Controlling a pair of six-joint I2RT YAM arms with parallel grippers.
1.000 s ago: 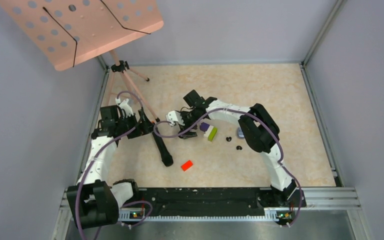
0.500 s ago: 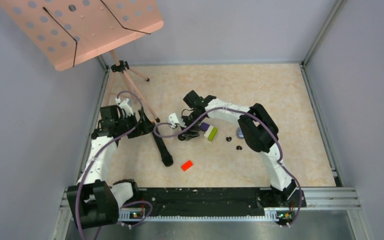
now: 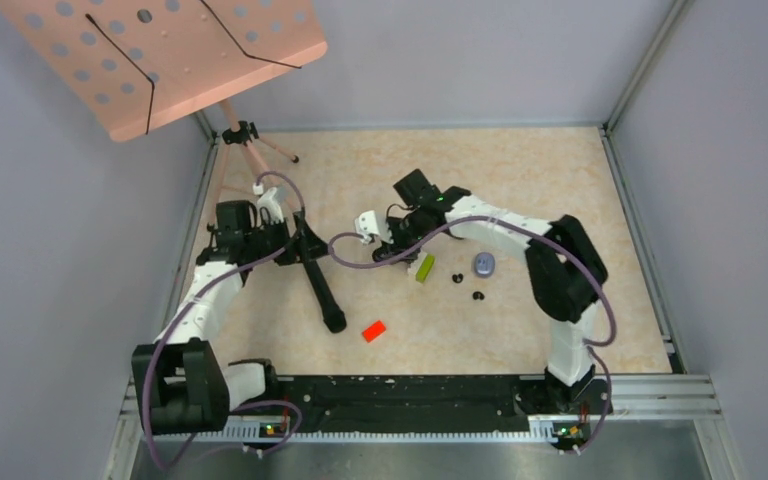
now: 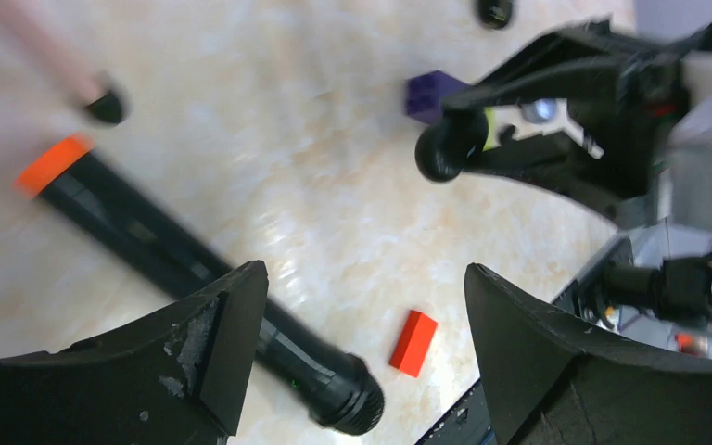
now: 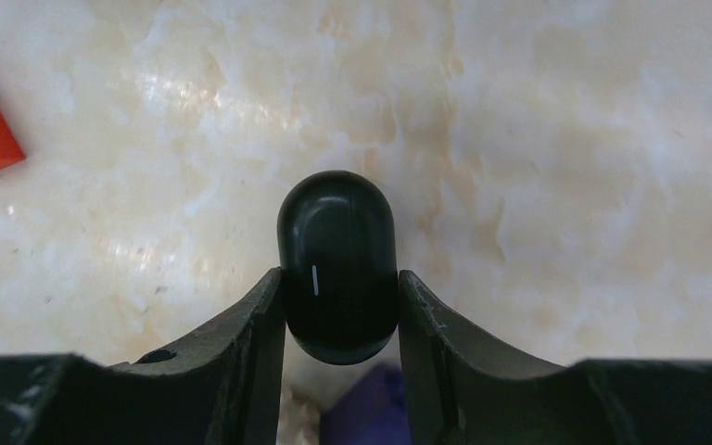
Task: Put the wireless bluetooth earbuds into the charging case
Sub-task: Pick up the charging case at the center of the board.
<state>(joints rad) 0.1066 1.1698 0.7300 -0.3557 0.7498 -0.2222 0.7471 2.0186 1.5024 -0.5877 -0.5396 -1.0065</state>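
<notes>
The pink perforated music stand (image 3: 160, 60) rests on a tripod, and a long black rod (image 4: 130, 232) lies directly under the left gripper (image 4: 366, 278). Its fingers are spread wide and empty, and a careless descent could knock the rod.

The right gripper (image 5: 340, 278) pinches a glossy black pebble-shaped charging case (image 5: 337, 241) by its smooth, rounded sides, so it may squirt out or twist. The case looks closed.

Two tiny black earbuds (image 3: 457, 278) lie loose on the marbled table (image 3: 560, 200) near a lime-green block (image 3: 425, 267), apart from the case. A sweeping arm could scatter them.
</notes>
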